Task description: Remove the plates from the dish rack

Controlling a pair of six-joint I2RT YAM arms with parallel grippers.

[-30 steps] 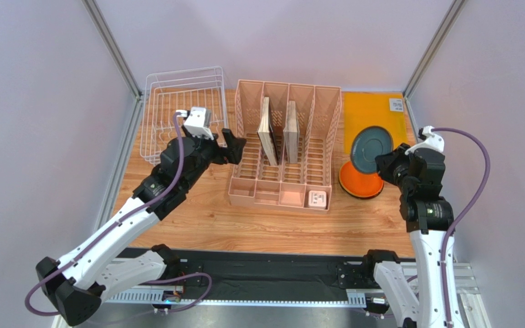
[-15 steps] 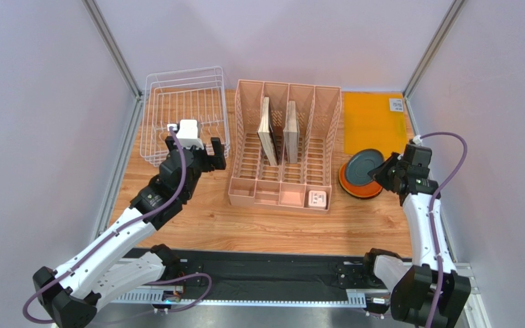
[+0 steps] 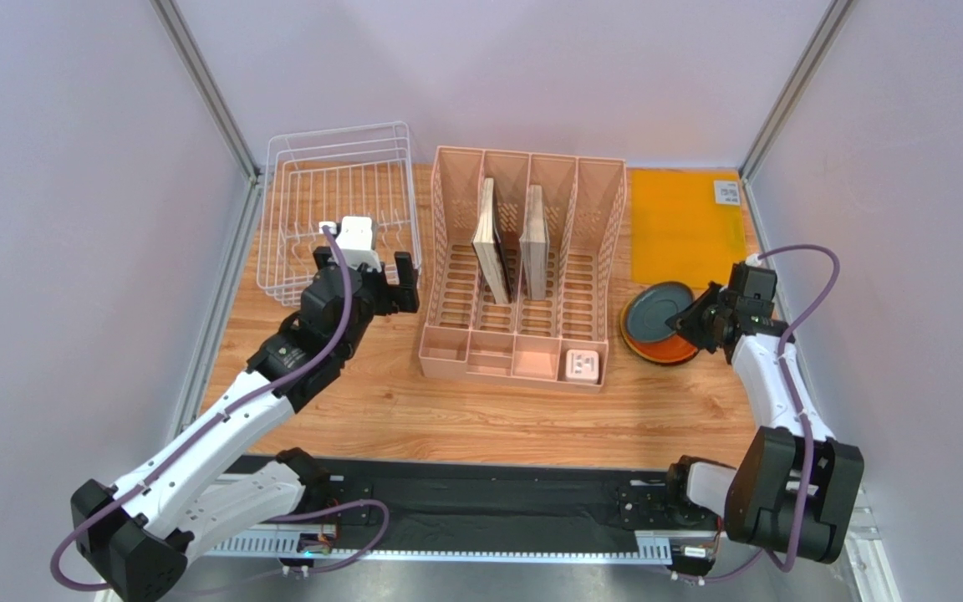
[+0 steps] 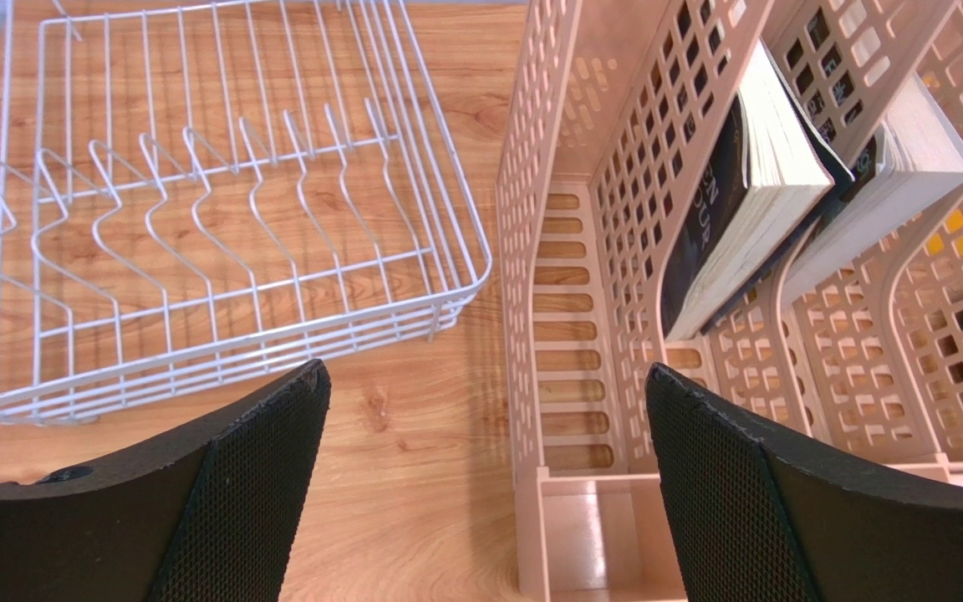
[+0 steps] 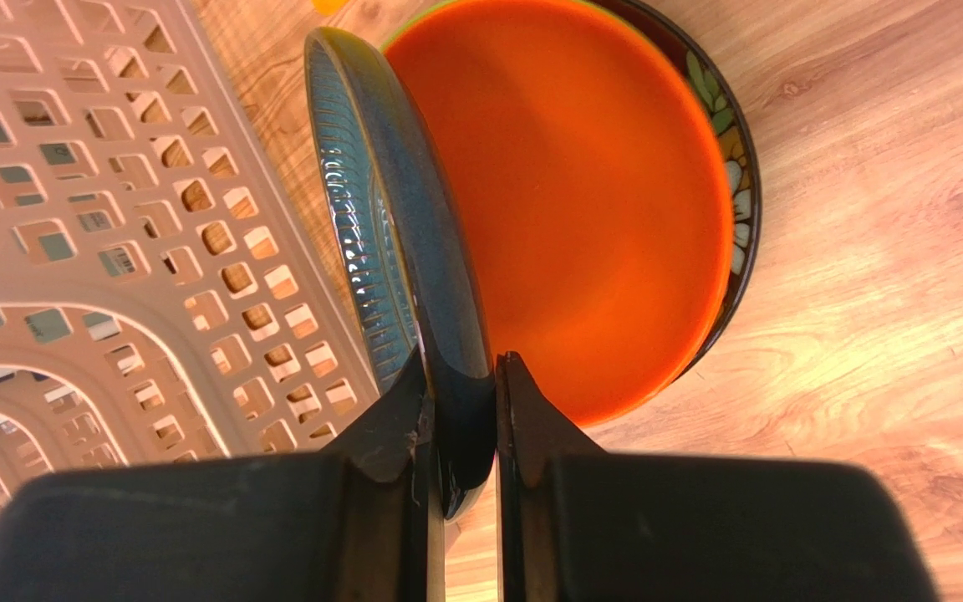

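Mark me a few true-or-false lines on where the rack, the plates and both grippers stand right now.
1. The dish rack holds no plates. True.
2. The right gripper is shut on the rim of the slate blue plate. True.
3. The left gripper is carrying a plate. False: it is open and empty, above the gap between the rack and the pink organiser.
4. The orange plate lies inside the pink organiser. False: it lies beside the organiser, on the dark red floral plate on the wooden table.
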